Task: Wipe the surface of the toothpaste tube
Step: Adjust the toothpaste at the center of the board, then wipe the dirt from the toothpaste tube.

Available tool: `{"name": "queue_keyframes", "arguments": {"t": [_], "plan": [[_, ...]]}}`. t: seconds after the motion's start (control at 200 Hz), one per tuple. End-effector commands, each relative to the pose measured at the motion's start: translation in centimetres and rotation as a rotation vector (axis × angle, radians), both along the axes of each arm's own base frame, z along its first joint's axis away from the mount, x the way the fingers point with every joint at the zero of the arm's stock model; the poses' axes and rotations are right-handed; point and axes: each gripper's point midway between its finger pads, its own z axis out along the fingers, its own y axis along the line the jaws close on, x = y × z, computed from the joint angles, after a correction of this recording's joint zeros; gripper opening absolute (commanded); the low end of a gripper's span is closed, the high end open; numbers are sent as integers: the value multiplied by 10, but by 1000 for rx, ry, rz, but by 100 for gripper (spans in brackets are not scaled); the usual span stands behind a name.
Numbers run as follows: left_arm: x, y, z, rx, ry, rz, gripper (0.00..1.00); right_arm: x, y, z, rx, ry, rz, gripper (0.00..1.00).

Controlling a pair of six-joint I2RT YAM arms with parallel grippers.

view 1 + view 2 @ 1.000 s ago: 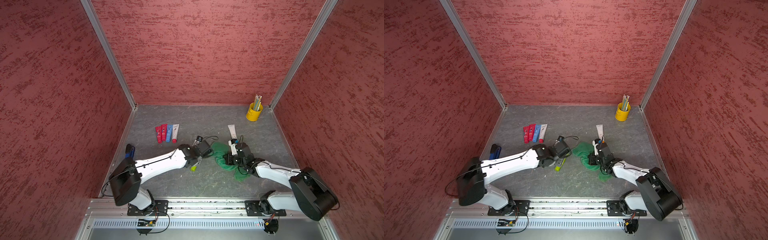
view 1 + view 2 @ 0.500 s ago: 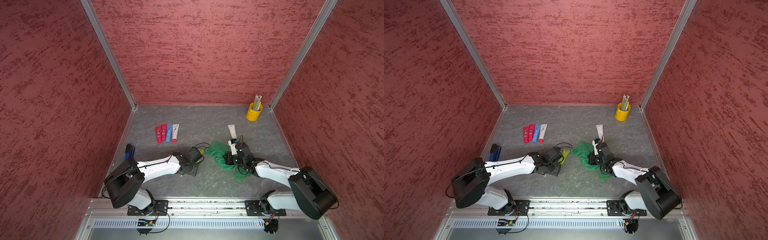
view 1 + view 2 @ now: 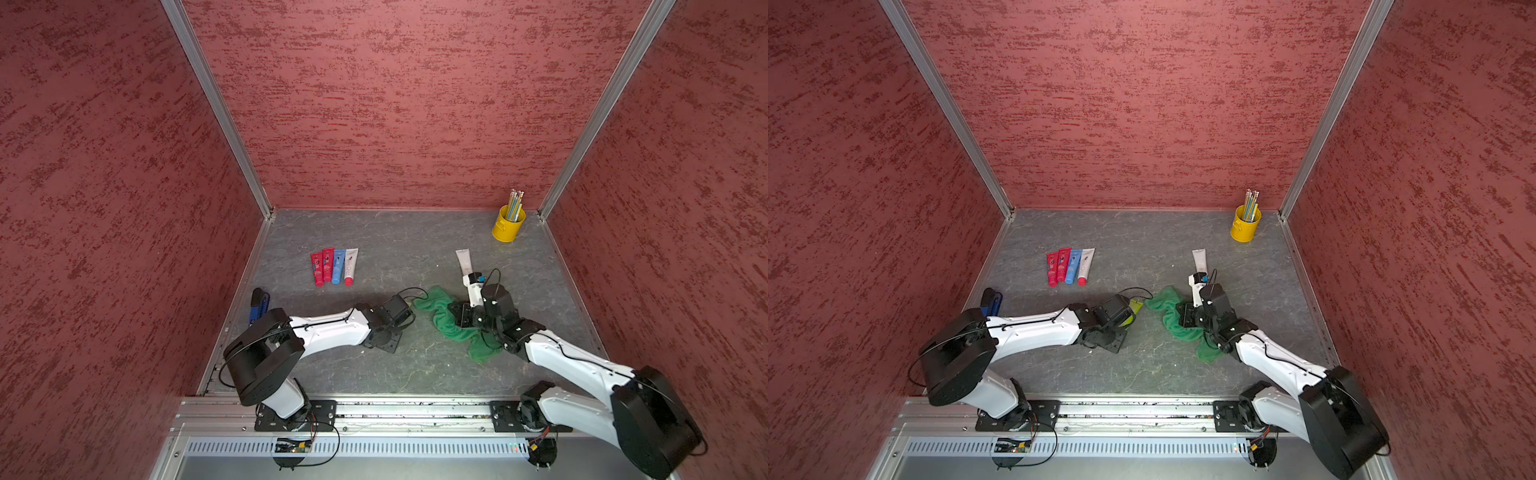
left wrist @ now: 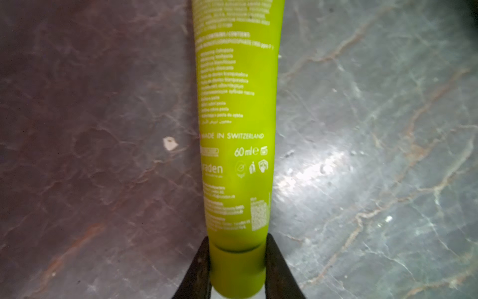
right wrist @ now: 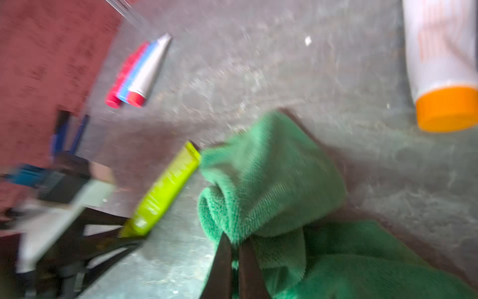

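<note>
Progress: early. The left gripper (image 4: 236,269) is closed on the cap of the lime tube (image 4: 236,129), low by the table (image 3: 395,241), its flat end at the edge of the cloth (image 5: 271,181). The right gripper (image 5: 235,259) pinches a cloth fold tight. No cloth is on the tube yet, so wiping seems all ahead. Count: six tubes (lime, white tube (image 3: 464,262), row of four (image 3: 334,266)); one cloth; one pencil cup (image 3: 508,226).
</note>
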Motion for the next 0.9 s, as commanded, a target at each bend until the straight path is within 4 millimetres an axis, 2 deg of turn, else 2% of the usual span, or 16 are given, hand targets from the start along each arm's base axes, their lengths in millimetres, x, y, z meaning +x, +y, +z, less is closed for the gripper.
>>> {"name": "queue_keyframes", "arguments": {"t": [0.0, 0.06, 0.286, 0.446, 0.461, 0.496, 0.741, 0.892], "plan": [[-5, -22, 15, -68, -38, -94, 16, 3, 15, 39, 109, -47, 50, 0], [-11, -28, 15, -83, -36, -128, 15, 4, 26, 37, 145, -32, 89, 0], [-19, -36, 13, -65, -55, -178, 13, 3, 56, -6, 268, 88, 179, 0], [-21, -39, 13, -74, -52, -197, 11, -3, 65, -29, 267, 141, 183, 0], [-21, -39, 13, -75, -53, -198, 11, -4, 64, -39, 254, 166, 178, 0], [-20, -39, 12, -73, -52, -198, 10, -7, 65, -46, 245, 185, 177, 0], [-20, -40, 12, -74, -60, -197, 8, -42, 75, -88, 154, 316, 228, 0], [-20, -41, 10, -71, -56, -201, 7, -71, 95, -89, 188, 361, 318, 0]]}}
